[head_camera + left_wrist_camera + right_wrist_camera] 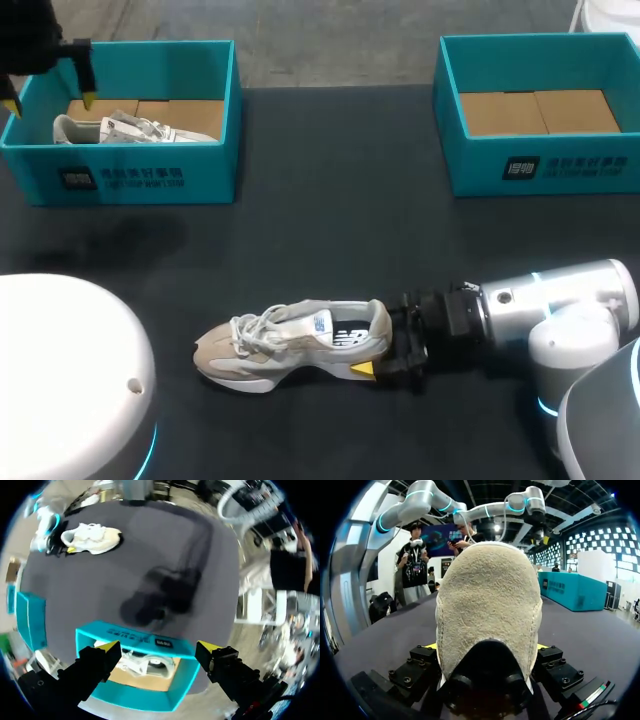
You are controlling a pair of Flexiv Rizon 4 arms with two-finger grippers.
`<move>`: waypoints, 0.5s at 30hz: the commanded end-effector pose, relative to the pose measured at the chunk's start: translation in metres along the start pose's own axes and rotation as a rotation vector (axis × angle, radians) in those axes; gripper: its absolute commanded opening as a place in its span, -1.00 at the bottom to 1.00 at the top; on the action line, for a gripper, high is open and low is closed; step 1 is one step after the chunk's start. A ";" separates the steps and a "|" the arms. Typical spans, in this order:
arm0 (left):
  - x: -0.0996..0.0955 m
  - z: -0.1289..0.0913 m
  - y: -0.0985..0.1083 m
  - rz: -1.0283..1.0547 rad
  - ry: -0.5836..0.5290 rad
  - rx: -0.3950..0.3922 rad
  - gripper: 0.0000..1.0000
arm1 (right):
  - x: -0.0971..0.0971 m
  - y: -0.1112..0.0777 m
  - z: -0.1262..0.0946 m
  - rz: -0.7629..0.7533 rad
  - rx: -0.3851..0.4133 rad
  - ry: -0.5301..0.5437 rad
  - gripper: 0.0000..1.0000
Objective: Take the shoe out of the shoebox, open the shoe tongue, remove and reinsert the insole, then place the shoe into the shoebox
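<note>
shoe (280,345) heel clenched in right claw (378,342); left claw (157,649) released above shoebox (135,636).

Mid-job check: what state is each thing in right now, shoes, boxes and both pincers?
Shoe on table: upright on its sole, laced, heel in the right pincer.
Second shoe: lying inside the left shoebox.
Left shoebox: open, holding the second shoe.
Right shoebox: open, only its cardboard floor showing.
Left pincer: open, above the left shoebox.
Right pincer: shut on the shoe's heel.
</note>
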State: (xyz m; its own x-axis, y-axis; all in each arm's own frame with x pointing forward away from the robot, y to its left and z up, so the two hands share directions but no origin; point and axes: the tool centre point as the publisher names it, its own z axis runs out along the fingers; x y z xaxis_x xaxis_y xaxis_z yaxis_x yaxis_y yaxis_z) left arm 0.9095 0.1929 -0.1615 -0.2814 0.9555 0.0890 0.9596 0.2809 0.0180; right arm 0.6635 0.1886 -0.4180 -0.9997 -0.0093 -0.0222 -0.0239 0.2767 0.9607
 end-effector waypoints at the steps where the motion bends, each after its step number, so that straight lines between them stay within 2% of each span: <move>1: -0.011 0.001 -0.020 -0.204 0.096 0.011 1.00 | 0.000 0.001 0.002 0.001 0.005 0.003 -1.00; 5: -0.019 0.005 -0.043 -0.298 0.129 0.047 1.00 | 0.000 0.001 0.002 0.001 0.005 0.003 -1.00; 10: -0.026 -0.004 -0.063 -0.353 0.112 0.079 1.00 | 0.000 0.001 0.002 0.001 0.005 0.003 -1.00; 15: -0.026 -0.004 -0.063 -0.353 0.112 0.079 1.00 | 0.000 0.001 0.002 0.001 0.005 0.003 -1.00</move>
State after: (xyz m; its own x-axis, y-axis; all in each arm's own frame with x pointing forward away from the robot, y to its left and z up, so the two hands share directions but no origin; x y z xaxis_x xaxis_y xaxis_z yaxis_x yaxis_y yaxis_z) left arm 0.8549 0.1497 -0.1615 -0.5880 0.7850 0.1949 0.7992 0.6009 -0.0094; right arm 0.6633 0.1884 -0.4179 -0.9997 -0.0090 -0.0222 -0.0238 0.2762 0.9608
